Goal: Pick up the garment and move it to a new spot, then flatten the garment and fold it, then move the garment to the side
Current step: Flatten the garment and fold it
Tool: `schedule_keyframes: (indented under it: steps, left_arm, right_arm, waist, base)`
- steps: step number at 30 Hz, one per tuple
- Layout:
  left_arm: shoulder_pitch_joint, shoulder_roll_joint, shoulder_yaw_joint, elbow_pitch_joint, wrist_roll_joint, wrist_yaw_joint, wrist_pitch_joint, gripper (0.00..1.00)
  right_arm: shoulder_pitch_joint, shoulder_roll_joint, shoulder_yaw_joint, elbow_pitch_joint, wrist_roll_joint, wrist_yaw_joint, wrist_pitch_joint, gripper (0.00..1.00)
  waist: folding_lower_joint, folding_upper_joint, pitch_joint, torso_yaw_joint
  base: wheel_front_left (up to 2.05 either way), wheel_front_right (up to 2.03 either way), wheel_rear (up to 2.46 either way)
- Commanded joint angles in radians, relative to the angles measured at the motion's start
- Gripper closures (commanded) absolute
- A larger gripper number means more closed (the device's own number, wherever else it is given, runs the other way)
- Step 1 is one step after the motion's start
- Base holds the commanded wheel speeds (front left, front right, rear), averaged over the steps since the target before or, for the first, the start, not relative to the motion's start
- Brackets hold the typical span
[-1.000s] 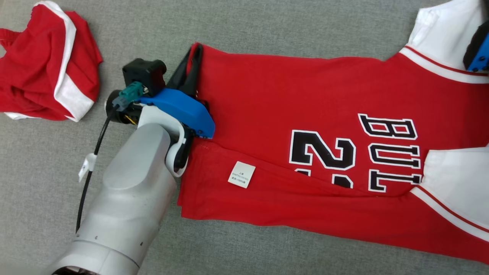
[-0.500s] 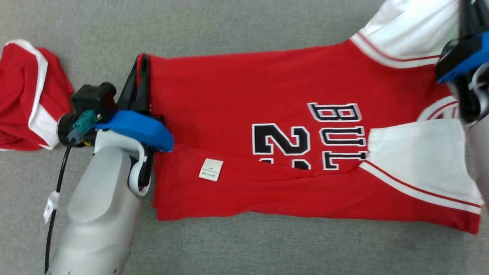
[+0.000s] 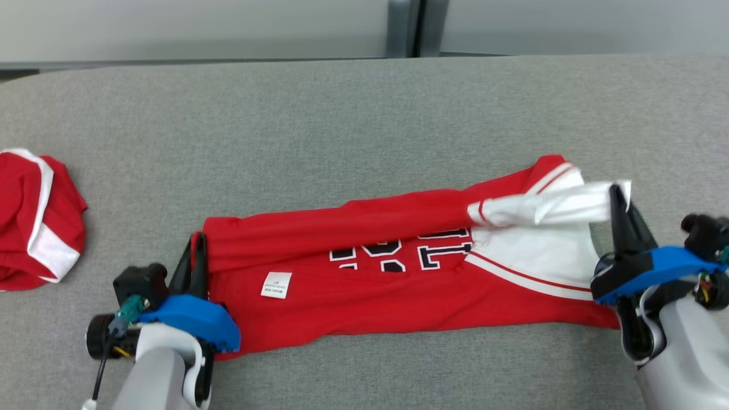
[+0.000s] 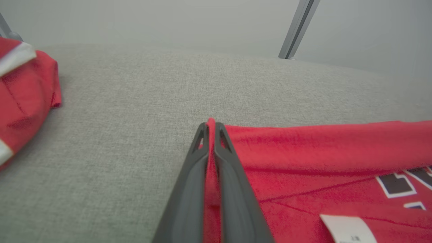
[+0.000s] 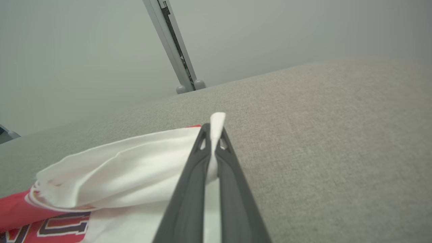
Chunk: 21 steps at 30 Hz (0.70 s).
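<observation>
Both pairs of fingers are pinched tight on cloth. The left fingers [image 3: 183, 266] clamp the red hem corner at the left end of the garment [image 3: 398, 296], with a sliver of red showing between them in the left wrist view [image 4: 189, 189]. The right fingers [image 3: 618, 222] grip a white edge at the garment's right end, and a tuft of white pokes past their tips [image 5: 187, 192].

Two pale forearms come up from the near edge, one at the near left [image 3: 159, 376] and one at the near right [image 3: 683, 353]. Each has a blue wrist housing, and their fingers point toward the far side. The right pair holds its white edge raised in a loose fold above the rest of the cloth.

Two garments lie on the grey woven surface [image 3: 342, 114]. The task's one is a red knit jersey with white panels, thin red striping and black block lettering edged in white. It is drawn out left to right across the near middle between the two arms, and one small white rectangular label [image 3: 277, 285] is on it. A second, crumpled red-and-white garment [image 3: 34, 228] sits well apart at the far left.
</observation>
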Motion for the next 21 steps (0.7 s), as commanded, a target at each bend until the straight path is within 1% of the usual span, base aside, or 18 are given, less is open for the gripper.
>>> schedule_keyframes:
  steps: [1, 4, 5, 6, 7, 13, 17, 19, 21]
  left_arm:
    - [0.019, -0.005, 0.013, 0.005, -0.003, -0.005, -0.003, 1.00]
    - [0.067, -0.021, 0.041, 0.021, -0.001, 0.001, -0.003, 1.00]
    - [0.079, -0.026, 0.047, 0.023, 0.002, 0.003, -0.003, 0.78]
    - [0.091, -0.032, 0.052, 0.029, 0.003, 0.004, -0.003, 0.36]
    - [0.103, -0.039, 0.061, 0.036, 0.003, 0.009, -0.003, 0.00]
    - [0.160, -0.064, 0.102, -0.035, 0.031, 0.035, -0.003, 0.00]
    - [0.195, -0.072, 0.098, -0.081, 0.048, 0.037, -0.003, 0.00]
    - [0.204, -0.073, 0.098, -0.108, 0.060, 0.045, -0.003, 0.00]
    - [0.215, -0.073, 0.089, -0.130, 0.050, 0.043, -0.003, 0.00]
  right_arm:
    - [0.023, 0.005, -0.002, 0.004, 0.004, 0.000, -0.005, 1.00]
    - [0.062, 0.023, -0.008, 0.045, -0.009, 0.000, -0.005, 1.00]
    - [0.067, 0.030, -0.015, 0.061, -0.007, 0.000, -0.006, 0.95]
    - [0.068, 0.037, -0.024, 0.076, 0.000, 0.000, -0.005, 0.56]
    - [0.069, 0.044, -0.024, 0.091, 0.002, 0.000, -0.005, 0.00]
    - [0.070, 0.051, -0.052, 0.101, -0.007, 0.000, -0.005, 0.00]
    - [0.078, 0.056, -0.070, 0.124, -0.024, 0.000, -0.005, 0.00]
    - [0.078, 0.054, -0.073, 0.143, -0.039, 0.000, -0.005, 0.00]
    - [0.071, 0.047, -0.075, 0.171, -0.061, 0.000, -0.005, 0.00]
  waist:
    - [0.0003, 0.0002, -0.023, -0.024]
    - [0.0003, 0.0002, -0.039, -0.027]
    - [0.0003, 0.0002, -0.043, -0.026]
    - [0.0003, 0.0002, -0.047, -0.023]
    - [0.0003, 0.0002, -0.051, -0.020]
    - [0.0003, 0.0002, -0.072, 0.015]
    - [0.0003, 0.0002, -0.088, 0.047]
    - [0.0003, 0.0002, -0.096, 0.061]
    - [0.0003, 0.0002, -0.100, 0.076]
  base:
    - [0.00, 0.00, 0.00]
    - [0.00, 0.00, 0.00]
    - [0.00, 0.00, 0.00]
    - [0.00, 0.00, 0.00]
    - [0.00, 0.00, 0.00]
    - [0.00, 0.00, 0.00]
    - [0.00, 0.00, 0.00]
    - [0.00, 0.00, 0.00]
    - [0.00, 0.00, 0.00]
